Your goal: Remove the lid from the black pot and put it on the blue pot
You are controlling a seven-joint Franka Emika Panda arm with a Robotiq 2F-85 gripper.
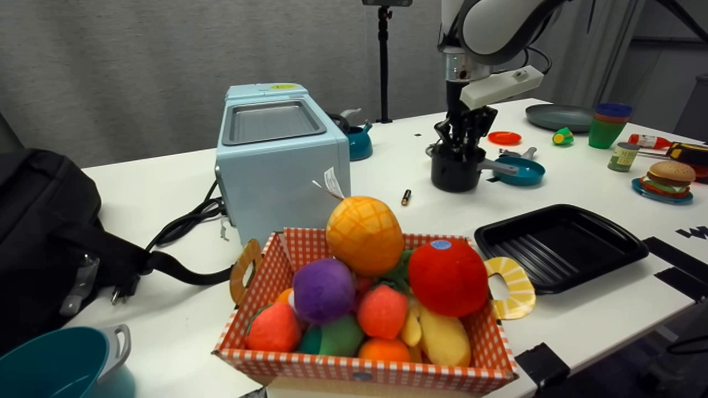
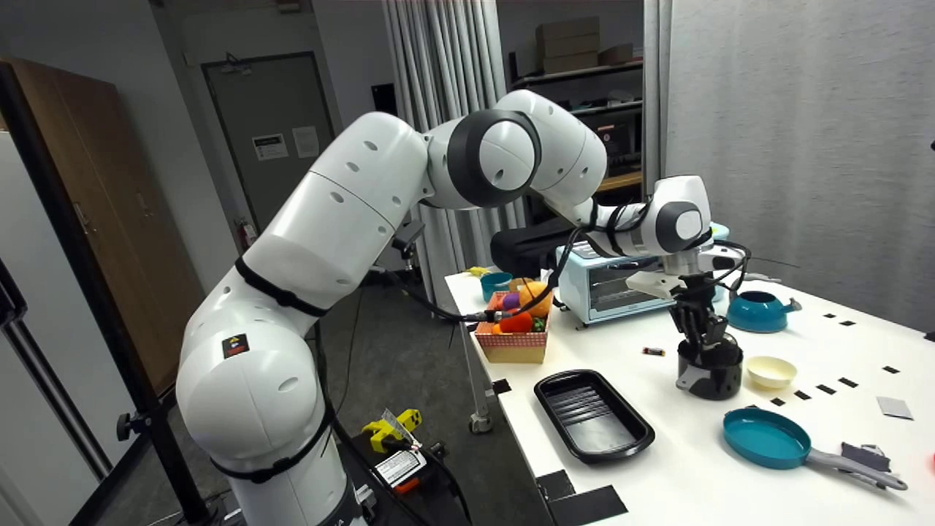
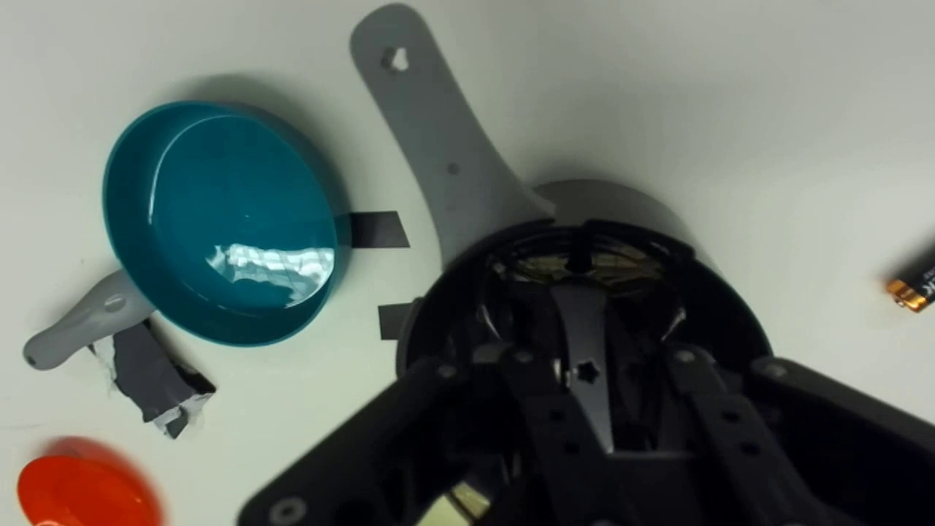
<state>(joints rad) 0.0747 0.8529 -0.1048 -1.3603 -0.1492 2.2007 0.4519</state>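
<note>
The black pot [image 3: 738, 314] has a grey handle and stands upright in both exterior views [image 1: 454, 176] [image 2: 719, 383]. The dark shiny lid [image 3: 621, 269] sits at its mouth, with a grey grip strip on top in the wrist view. My gripper [image 3: 595, 372] points down over the lid [image 1: 459, 146] [image 2: 705, 340], its fingers around the grip strip. The fingertips are dark against the dark lid, so I cannot see whether they press on it. The blue pot [image 3: 226, 219], a shallow teal pan with a grey handle, stands beside the black pot [image 1: 520, 172] [image 2: 767, 438].
A battery [image 3: 917, 288] lies near the black pot. A cream bowl [image 2: 771, 371] and teal kettle [image 2: 760, 312] stand close by. A black grill pan [image 1: 558, 249], light-blue oven [image 1: 282, 160] and a checked basket [image 1: 310, 359] of plush fruit stand around. A red dish [image 1: 504, 137] lies behind.
</note>
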